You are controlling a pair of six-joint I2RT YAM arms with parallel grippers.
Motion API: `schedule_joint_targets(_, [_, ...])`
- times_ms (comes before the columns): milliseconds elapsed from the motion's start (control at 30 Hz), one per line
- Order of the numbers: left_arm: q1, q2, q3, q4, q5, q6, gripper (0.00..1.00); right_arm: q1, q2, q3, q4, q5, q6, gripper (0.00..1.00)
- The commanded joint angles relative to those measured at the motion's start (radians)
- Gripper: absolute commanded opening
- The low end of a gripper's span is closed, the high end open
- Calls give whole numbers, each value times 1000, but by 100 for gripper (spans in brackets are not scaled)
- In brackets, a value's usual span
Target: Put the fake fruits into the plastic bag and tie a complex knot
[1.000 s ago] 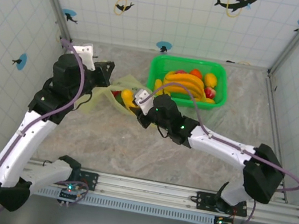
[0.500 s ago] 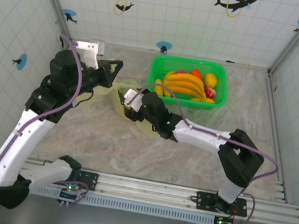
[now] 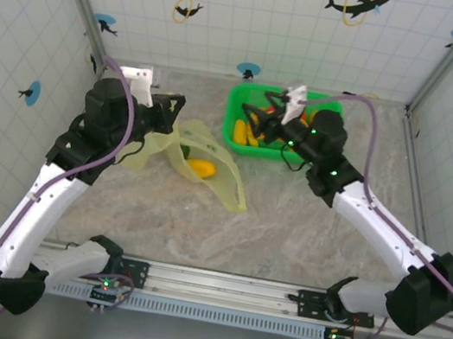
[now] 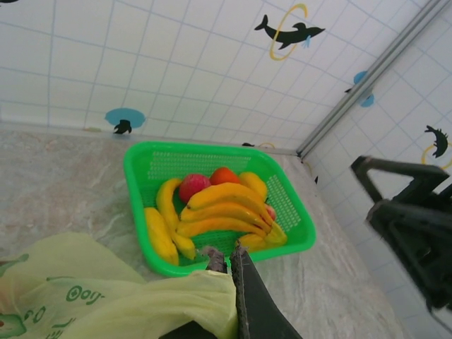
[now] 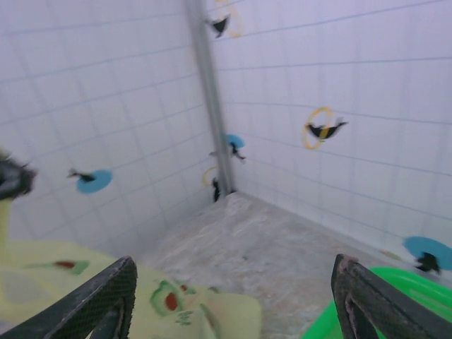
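We saw the left gripper (image 4: 227, 260) pinched shut on the rim of the plastic bag (image 3: 228, 183), which spread out from its fingertips with one yellow-orange fruit (image 3: 200, 168) inside. The right gripper (image 5: 233, 263) stood wide, holding nothing, above the green basket (image 4: 286, 208) of fake fruits (image 4: 222, 210).

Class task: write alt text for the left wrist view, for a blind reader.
A green basket full of bananas and red fruits sits by a tiled wall. In front, the left gripper pinches the edge of the bag.
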Motion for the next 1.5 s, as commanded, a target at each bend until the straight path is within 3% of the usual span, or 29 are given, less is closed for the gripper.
schedule_joint_targets(0, [-2, 0, -19, 28, -16, 16, 8, -112, 16, -20, -160, 136, 162, 73])
schedule_joint_targets(67, [-2, 3, -22, 33, -12, 17, 8, -197, 91, 37, -310, 198, 154, 76])
schedule_joint_targets(200, [-2, 5, -24, 38, 0, 19, 8, -254, 252, 90, -386, 363, 47, 82])
schedule_joint_targets(367, [-2, 7, -29, 35, -2, 20, 8, -336, 427, 193, -427, 375, 20, 76])
schedule_joint_targets(533, [-4, 14, -36, 43, 5, 20, 8, -343, 668, 449, -575, 459, -43, 77])
schedule_joint_targets(833, [-21, 45, -19, 29, -10, 35, 8, -368, 864, 570, -562, 476, -61, 76])
schedule_joint_targets(1100, [-28, 70, -15, 26, -7, 40, 8, -346, 992, 715, -604, 554, -132, 83])
schedule_joint_targets(1333, [-30, 82, -7, 22, -18, 44, 8, -353, 1154, 947, -753, 501, -111, 75])
schedule_joint_targets(1467, [-29, 83, -8, 23, -21, 46, 8, -357, 1184, 954, -769, 482, -94, 71])
